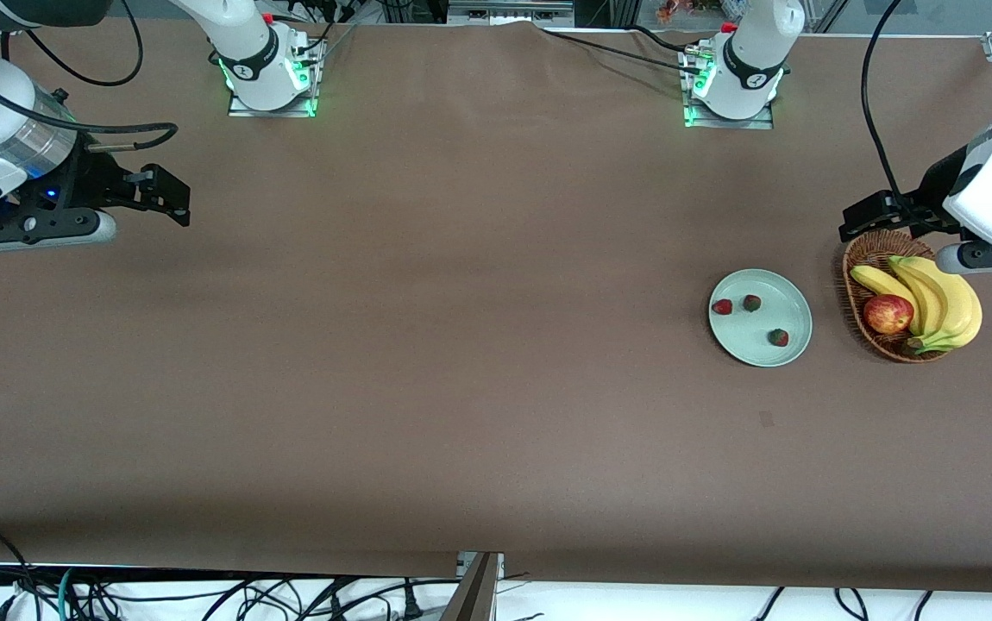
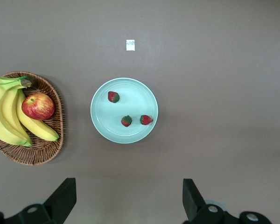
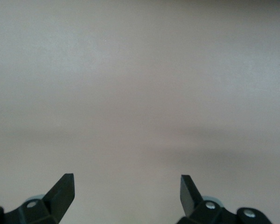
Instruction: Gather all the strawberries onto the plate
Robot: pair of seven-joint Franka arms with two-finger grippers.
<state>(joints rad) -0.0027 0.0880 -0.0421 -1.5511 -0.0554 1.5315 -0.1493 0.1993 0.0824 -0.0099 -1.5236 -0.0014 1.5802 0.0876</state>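
Three small red strawberries (image 1: 722,306) (image 1: 751,302) (image 1: 778,336) lie in the pale mint-green plate (image 1: 755,345), toward the left arm's end of the table. In the left wrist view the plate (image 2: 130,95) holds the same three strawberries (image 2: 113,96) (image 2: 126,121) (image 2: 146,120). My left gripper (image 1: 860,217) is open and empty, up over the table beside the fruit basket; it also shows in the left wrist view (image 2: 129,189). My right gripper (image 1: 164,197) is open and empty, over bare table at the right arm's end, and shows in its wrist view (image 3: 127,184).
A brown wicker basket (image 1: 860,259) with bananas (image 1: 944,302) and a red apple (image 1: 888,313) stands beside the plate, toward the left arm's end. A small white tag (image 2: 130,45) lies on the brown cloth nearer the front camera than the plate.
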